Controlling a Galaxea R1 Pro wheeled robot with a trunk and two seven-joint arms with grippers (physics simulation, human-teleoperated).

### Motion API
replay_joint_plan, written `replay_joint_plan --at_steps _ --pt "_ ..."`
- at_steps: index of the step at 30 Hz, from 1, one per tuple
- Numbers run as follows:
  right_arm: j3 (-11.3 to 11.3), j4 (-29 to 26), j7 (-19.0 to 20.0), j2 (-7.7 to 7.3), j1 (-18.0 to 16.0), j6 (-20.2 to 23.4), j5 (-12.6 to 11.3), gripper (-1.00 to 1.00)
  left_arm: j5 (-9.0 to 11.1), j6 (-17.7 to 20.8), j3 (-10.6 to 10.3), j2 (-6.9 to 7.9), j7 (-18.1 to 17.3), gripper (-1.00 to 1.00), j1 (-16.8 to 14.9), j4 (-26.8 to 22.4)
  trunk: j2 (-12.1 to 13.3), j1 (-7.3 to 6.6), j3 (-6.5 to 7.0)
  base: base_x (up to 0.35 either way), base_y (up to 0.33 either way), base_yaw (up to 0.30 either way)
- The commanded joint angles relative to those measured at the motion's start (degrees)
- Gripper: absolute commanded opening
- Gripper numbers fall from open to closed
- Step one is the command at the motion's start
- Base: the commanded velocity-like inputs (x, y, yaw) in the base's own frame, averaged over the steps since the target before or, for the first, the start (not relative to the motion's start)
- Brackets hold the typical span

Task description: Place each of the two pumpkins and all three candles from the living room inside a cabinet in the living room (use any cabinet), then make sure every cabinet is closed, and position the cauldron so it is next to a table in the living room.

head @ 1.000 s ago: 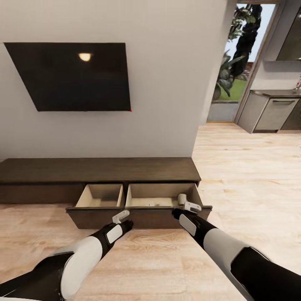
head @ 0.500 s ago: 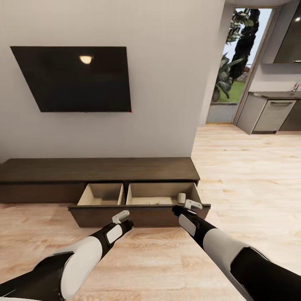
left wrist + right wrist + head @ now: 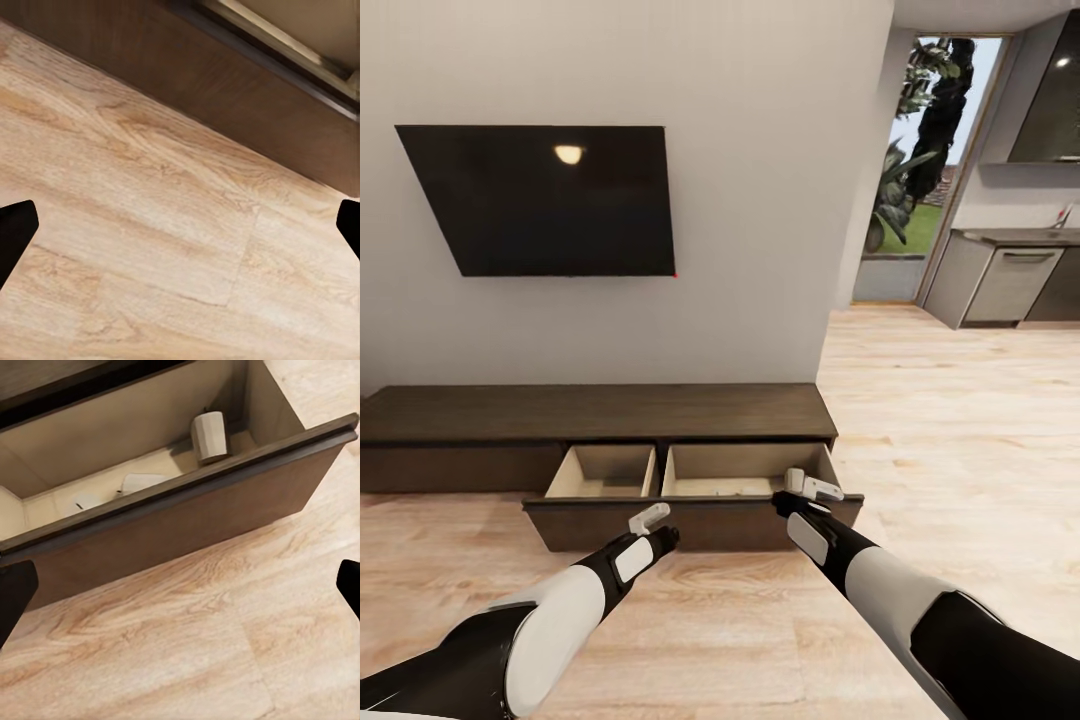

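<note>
While the right gripper (image 3: 808, 487) hangs open, 3 candles are beyond it inside the cabinet (image 3: 600, 412).

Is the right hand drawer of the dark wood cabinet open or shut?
Open: the right drawer stands pulled out from the low dark-brown wood cabinet, its beige interior exposed.
</note>
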Motion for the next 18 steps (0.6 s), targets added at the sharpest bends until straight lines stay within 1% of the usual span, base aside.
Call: replay_joint_plan --at_steps 1,6,7,8,9,10,11,12,13,15,18 --pt "0.5 -0.08 -0.39 -0.01 -0.05 0.13 -0.36 1.0 -0.09 0.29 0.44 -0.02 0.23 1.0 -0.01 -0.13 -0.03 0.0 0.04 0.0 0.0 0.0" --pt "0.49 0.57 -0.4 0.04 0.42 0.07 -0.32 1.0 -0.49 0.26 0.41 -0.14 0.22 1.0 -0.01 -0.13 -0.03 0.0 0.51 0.0 0.0 0.024" --pt "0.52 1.33 -0.37 0.05 1.01 -0.02 -0.24 1.0 -1.14 0.24 0.39 -0.16 0.21 1.0 -0.01 -0.13 -0.03 0.0 0.6 0.0 0.0 0.052" --pt "0.5 2.44 -0.29 0.04 1.89 -0.37 0.02 1.0 -2.66 0.13 0.42 -0.18 0.21 1.0 -0.01 -0.13 -0.03 0.0 0.7 0.0 0.0 0.063" --pt "0.5 2.75 -0.27 0.02 2.14 -0.62 0.15 1.0 -3.18 0.07 0.42 -0.17 0.21 1.0 -0.01 -0.13 -0.43 0.22 0.61 0.0 0.0 0.066" --pt "0.49 3.43 -0.17 -0.05 2.96 -2.09 0.6 1.0 -4.36 -0.05 0.43 -0.14 0.21 1.0 -0.01 -0.13 -0.83 0.44 0.52 0.0 0.0 0.071" --pt "0.6 4.03 -0.07 0.12 4.98 -6.29 2.25 1.0 -5.2 -0.13 0.44 -0.12 0.21 1.0 -0.01 -0.13 -1.23 0.66 0.44 0.0 0.0 0.077" --pt "0.61 4.08 -0.06 0.21 5.31 -6.94 2.81 1.0 -5.28 -0.11 0.44 -0.12 0.21 1.0 -0.01 -0.13 -1.64 0.88 0.35 0.0 0.0 0.08" --pt "0.63 4.17 -0.05 0.53 5.93 -7.93 4.16 1.0 -5.4 -0.11 0.44 -0.12 0.21 1.0 0.06 -0.13 -2.04 1.1 0.27 0.0 0.0 0.09" --pt "0.61 4.22 -0.05 0.95 6.54 -8.62 5.73 1.0 -5.48 -0.14 0.44 -0.12 0.21 1.0 0.43 -0.13 -2.84 1.54 0.09 0.0 0.0 0.097" --pt "0.58 4.29 -0.1 1.69 7.93 -9.63 9.76 1.0 -5.66 -0.55 0.44 -0.12 0.19 1.0 3.32 -0.13 -4.04 2.2 -0.18 0.0 0.0 0.107"
